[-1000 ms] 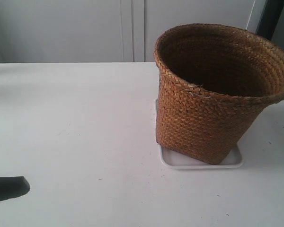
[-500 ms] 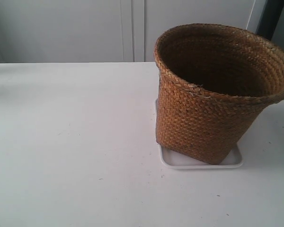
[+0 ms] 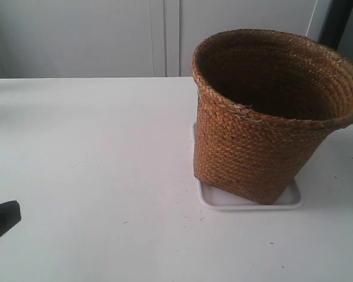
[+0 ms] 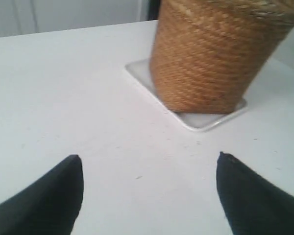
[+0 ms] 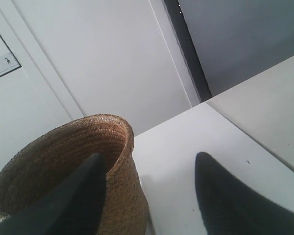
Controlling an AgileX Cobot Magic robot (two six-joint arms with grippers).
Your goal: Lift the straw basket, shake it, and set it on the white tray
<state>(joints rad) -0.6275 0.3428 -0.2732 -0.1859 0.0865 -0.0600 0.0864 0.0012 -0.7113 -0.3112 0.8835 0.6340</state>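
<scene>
Two views show white tray (image 3: 219, 198) under straw basket (image 3: 247, 153).

Our left pincer (image 4: 148, 155) shows two smooth, matte black fingers tapering to points; our right pincer (image 5: 150, 154) looks alike, its fingers dark and plain.

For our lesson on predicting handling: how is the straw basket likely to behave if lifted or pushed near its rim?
Being woven, the straw basket is probably light with slightly yielding walls. Wider at rim than base, it may tip if pushed high. On the glossy white tray its base might slide.
</scene>
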